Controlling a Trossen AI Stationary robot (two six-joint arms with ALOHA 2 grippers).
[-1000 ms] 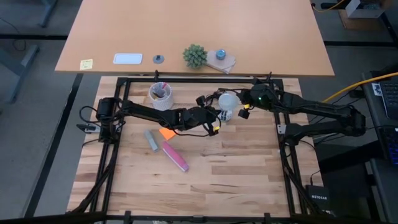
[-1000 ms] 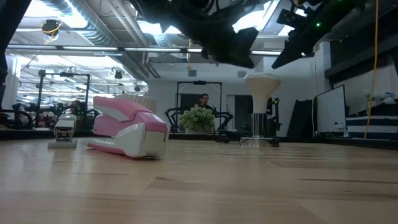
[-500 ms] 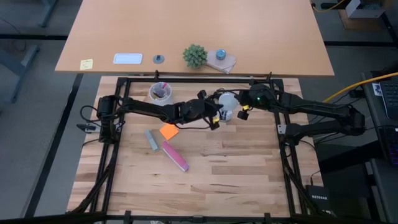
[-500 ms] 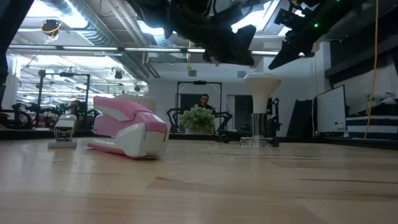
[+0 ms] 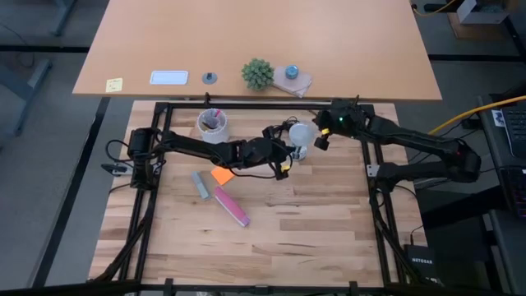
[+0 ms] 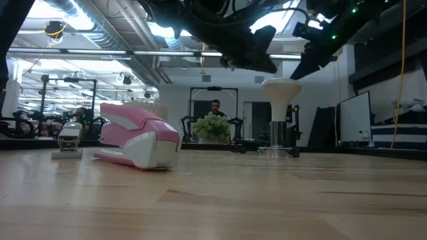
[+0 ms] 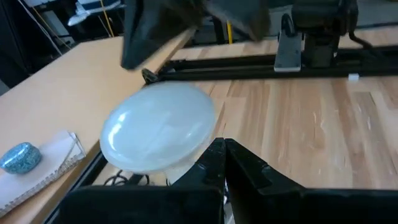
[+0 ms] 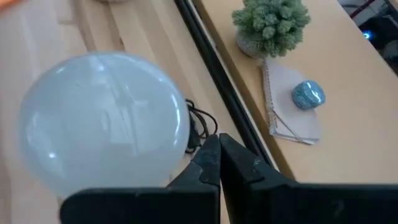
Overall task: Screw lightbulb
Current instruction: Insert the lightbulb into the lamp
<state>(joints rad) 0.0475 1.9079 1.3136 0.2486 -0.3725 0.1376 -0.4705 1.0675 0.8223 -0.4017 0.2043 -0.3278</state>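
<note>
Bulb (image 5: 302,132) stands upright on its socket, near the bench's (image 5: 312,222) far edge. Left claw (image 5: 285,156) and right claw (image 5: 321,140), both pinched closed and empty, flank the bulb. Advice: open one claw, grip the globe lightly, turn without tilting.

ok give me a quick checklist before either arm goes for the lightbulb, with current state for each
1. Lightbulb upright on its socket, dome on top: ok.
2. Left gripper open, ready to grasp: not ok, fingers shut, near the bulb's globe.
3. Right gripper open, ready to grasp: not ok, fingers shut, just right of the bulb.
4. Both grippers clear of the bulb: ok in the low view, both hang above it.
5. Bulb fully threaded into the socket: cannot tell.
6. Nearby clutter out of the way: ok, the orange sticky note and pink stapler lie apart from the bulb.
</note>
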